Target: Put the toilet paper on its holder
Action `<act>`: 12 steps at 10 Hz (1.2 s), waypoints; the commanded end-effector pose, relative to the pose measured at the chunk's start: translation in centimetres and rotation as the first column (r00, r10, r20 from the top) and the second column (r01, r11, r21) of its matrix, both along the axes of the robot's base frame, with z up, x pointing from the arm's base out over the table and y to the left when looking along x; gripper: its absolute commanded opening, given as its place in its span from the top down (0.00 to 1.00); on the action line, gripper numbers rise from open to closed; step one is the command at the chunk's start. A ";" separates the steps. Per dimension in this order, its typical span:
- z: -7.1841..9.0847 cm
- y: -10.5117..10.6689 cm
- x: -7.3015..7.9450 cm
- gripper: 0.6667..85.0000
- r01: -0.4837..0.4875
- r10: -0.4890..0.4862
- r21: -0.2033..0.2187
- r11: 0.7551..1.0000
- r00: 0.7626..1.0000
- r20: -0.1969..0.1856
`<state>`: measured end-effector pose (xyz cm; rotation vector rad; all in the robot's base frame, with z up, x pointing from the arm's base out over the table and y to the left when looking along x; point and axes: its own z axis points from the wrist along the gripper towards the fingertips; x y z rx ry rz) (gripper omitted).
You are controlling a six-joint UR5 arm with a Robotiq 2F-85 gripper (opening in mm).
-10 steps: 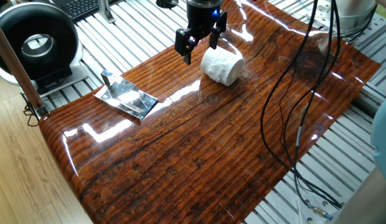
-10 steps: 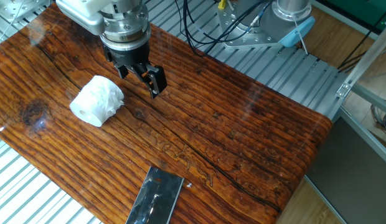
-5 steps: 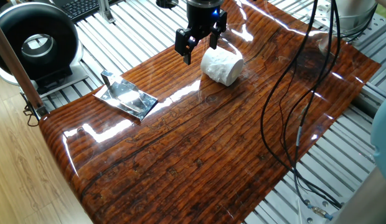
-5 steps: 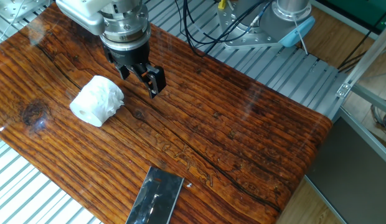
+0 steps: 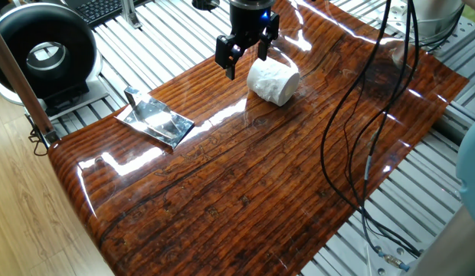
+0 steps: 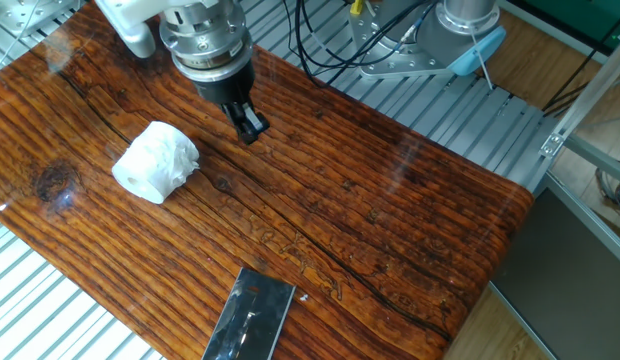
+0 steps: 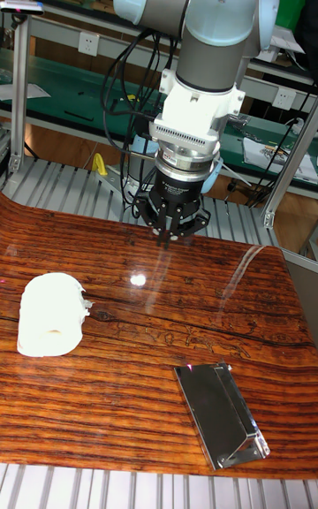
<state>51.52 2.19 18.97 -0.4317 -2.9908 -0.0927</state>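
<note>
The toilet paper lies on its side on the wooden table, a plump white roll with its hole facing sideways. My gripper hovers just beside it, apart from it, fingers pointing down and closed with nothing between them. In the other fixed view the gripper shows its fingers closed together, and the tall view shows the gripper face-on. The holder, a shiny silver plate with a short grey peg, lies farther along the table.
A black round fan-like device stands off the table beyond the holder. Black cables hang over the table's far side. The robot base sits on the slatted metal bench behind the table.
In the other fixed view the gripper has closed, so the two fingers now meet. The toilet paper and holder have not moved.
</note>
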 end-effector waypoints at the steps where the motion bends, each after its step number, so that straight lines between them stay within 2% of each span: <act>1: 0.0 0.5 -0.1 1.00 0.034 -0.034 0.019 0.999 0.999 -0.005; 4: -0.4 0.2 0.9 1.00 0.028 -0.029 0.019 0.999 0.999 0.042; 5: -0.6 -0.2 1.1 1.00 0.015 -0.015 0.007 1.000 0.998 0.053; 7: -1.3 -0.9 2.1 0.99 -0.033 0.033 0.005 0.999 0.994 0.108; 8: -1.5 -1.4 2.7 0.92 -0.049 0.051 -0.018 0.999 0.991 0.127; 9: -1.6 -1.5 2.8 0.91 -0.056 0.058 -0.020 0.998 0.989 0.133; 10: -2.0 -2.4 3.0 0.90 -0.090 0.095 -0.040 0.995 0.984 0.150; 12: -2.4 -2.4 2.9 0.91 -0.100 0.103 -0.026 0.995 0.981 0.162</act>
